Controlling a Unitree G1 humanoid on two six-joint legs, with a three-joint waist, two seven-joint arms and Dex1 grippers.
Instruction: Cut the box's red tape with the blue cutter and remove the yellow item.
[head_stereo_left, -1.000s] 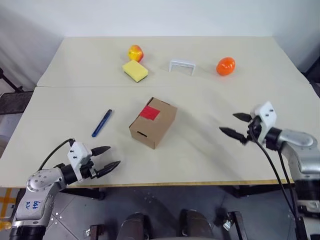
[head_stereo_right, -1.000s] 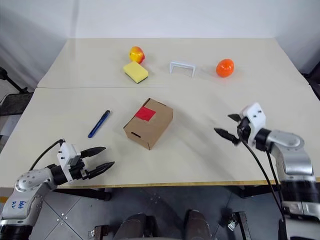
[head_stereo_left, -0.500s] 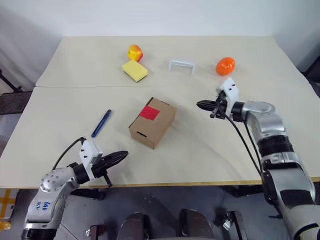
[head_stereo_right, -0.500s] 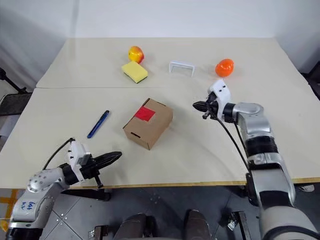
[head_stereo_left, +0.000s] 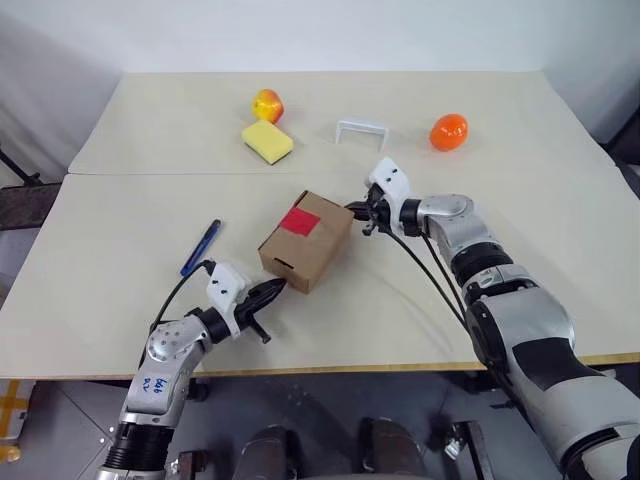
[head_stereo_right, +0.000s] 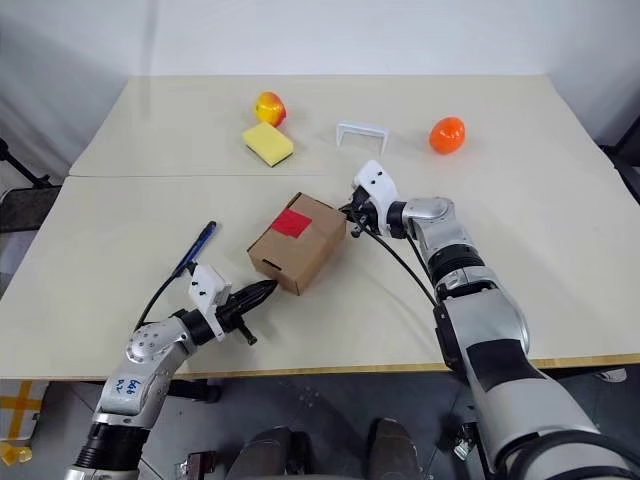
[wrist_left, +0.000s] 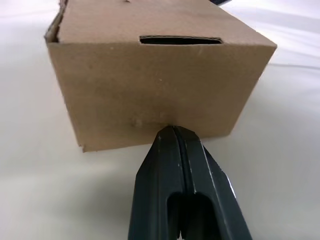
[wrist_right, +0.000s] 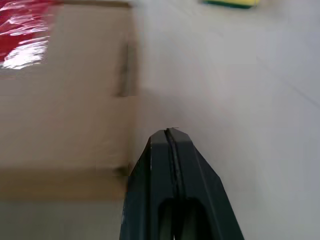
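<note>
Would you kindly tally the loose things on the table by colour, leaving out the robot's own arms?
Brown: 1, the box, sealed with red tape
Blue: 1, the blue cutter
Yellow: 1, the sponge
Yellow and red: 1, the apple
Orange: 1, the round fruit
White: 1, the handle-shaped bracket
Total: 6
</note>
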